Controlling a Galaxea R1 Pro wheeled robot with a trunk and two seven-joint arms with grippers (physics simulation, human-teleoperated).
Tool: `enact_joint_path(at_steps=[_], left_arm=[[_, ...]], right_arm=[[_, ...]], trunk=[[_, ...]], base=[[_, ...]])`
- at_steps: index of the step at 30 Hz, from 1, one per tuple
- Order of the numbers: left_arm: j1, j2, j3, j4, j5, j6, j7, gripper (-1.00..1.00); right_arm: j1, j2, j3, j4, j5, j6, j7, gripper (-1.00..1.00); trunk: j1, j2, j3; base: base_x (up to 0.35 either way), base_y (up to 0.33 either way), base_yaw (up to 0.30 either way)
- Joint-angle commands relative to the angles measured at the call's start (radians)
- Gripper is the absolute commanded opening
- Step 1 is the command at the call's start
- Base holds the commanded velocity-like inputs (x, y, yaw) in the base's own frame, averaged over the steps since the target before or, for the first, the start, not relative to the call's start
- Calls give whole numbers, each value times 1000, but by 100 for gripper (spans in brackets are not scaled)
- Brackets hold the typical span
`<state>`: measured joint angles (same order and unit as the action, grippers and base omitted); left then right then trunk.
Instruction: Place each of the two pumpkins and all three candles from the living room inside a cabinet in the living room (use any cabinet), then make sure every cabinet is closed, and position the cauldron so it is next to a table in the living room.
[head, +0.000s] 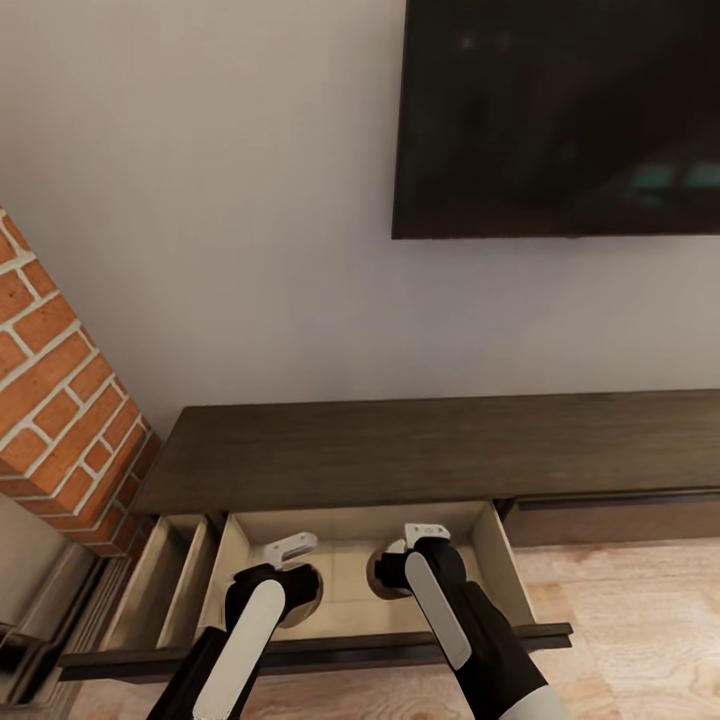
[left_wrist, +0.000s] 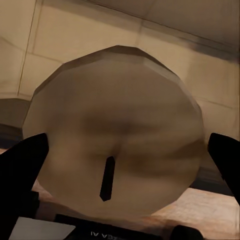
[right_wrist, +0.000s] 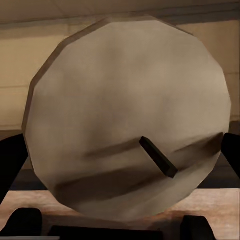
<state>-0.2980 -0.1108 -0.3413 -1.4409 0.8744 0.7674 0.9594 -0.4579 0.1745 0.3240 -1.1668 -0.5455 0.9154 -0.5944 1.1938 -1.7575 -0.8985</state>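
The robot is putting candles away. The left end effector (left_wrist: 122, 150) grips one candle (left_wrist: 115, 130) and the right end effector (right_wrist: 122, 150) grips another candle (right_wrist: 130, 115). Both hang over the open drawer (head: 350, 590) of the dark cabinet (head: 420, 450). Next, I think, each must lower, let go inside, and then the drawer needs pushing shut.

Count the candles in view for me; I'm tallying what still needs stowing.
2. One stubby beige-grey wax candle sits between the left hand's fingers, the other between the right hand's, both over the open dark-brown wooden cabinet drawer. A third may be hidden.
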Motion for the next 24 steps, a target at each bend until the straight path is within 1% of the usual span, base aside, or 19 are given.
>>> enact_joint_path(at_steps=[1,4,8,21,24], left_arm=[[-2,-4,-1,-1,3,14,10,-100],[-10,-7,-1,-1,1,38,12,-100],[-21,-7,-1,-1,1,47,13,-100],[-23,-7,-1,19,-5,34,7,-100],[-23,-6,-1,20,-5,18,6,-100]], right_arm=[[-1,0,1,4,-10,-1,-10,-100],[-1,0,2,10,-9,-2,-10,-100],[-1,0,4,11,-7,-6,-9,-100],[-1,0,4,13,-5,-13,-8,-100],[-1,0,5,13,-5,-14,-8,-100]], trunk=[[4,-8,-4],[15,-29,-13],[31,-57,-26],[81,-148,-67],[92,-169,-76]], base=[[0,0,0],[0,0,0],[0,0,0],[0,0,0],[0,0,0]])
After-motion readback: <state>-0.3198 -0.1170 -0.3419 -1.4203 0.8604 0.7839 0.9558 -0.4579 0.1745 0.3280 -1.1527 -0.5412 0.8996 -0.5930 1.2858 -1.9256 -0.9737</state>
